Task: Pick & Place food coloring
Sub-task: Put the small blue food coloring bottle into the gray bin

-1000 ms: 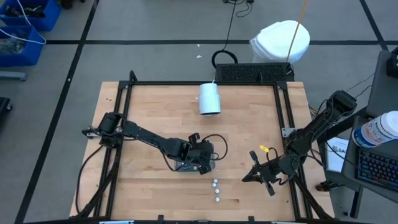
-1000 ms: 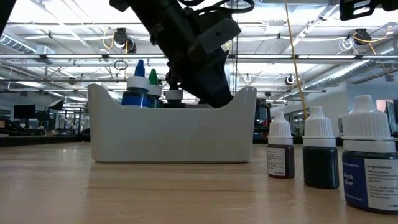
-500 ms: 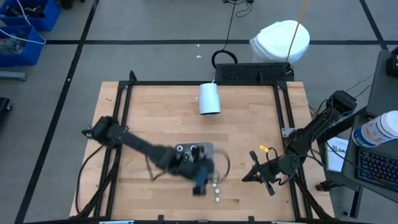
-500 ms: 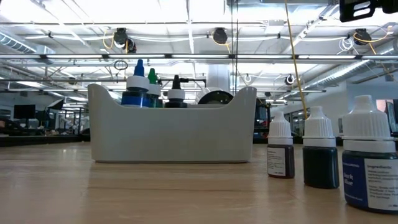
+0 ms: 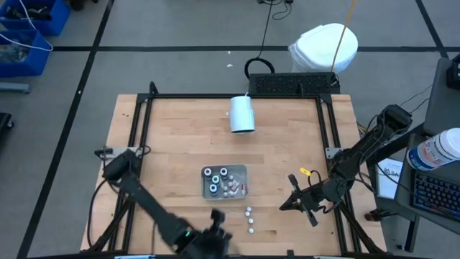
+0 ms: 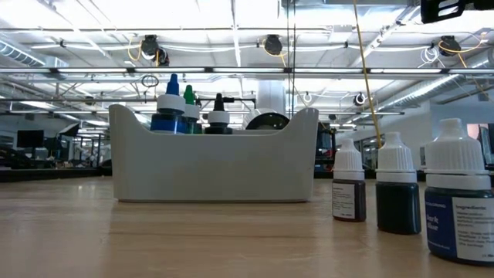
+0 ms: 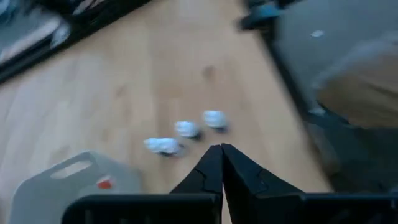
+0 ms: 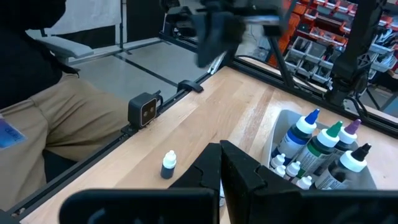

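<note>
We find our left gripper (image 5: 215, 232) at the near edge of the table, its fingers pressed together on nothing, moving above the boards close by the four small bottles (image 5: 249, 219) that stand in a short row outside the grey tray (image 5: 241, 173). In the left wrist view those four (image 7: 185, 130) show as white caps just ahead of our closed fingertips, with a corner of the tray (image 7: 68, 177) nearby. We judge that the arm is moving here because these loose bottles are the next ones to be dealt with; whether they go into the tray or came out of it we cannot tell. Most of the rest of the food coloring (image 5: 218, 181) stands upright in the tray, packed close, the taller droppers (image 8: 323, 140) rising above its rim so that a gripper can take them from above. Our right gripper (image 5: 296, 201) waits well above the table toward the right edge, its fingers closed and empty, pointing toward the tray. The table (image 5: 172, 137) is pale wood planks inside a black frame, and a large white cup (image 5: 242, 114) lies on it toward the far side, well apart from the tray. Around it is a grey floor marked with dark lines; the low view shows a hall with ceiling lights and racking behind, and the right wrist view catches a seated person's leg (image 8: 68, 121) beside the table.
</note>
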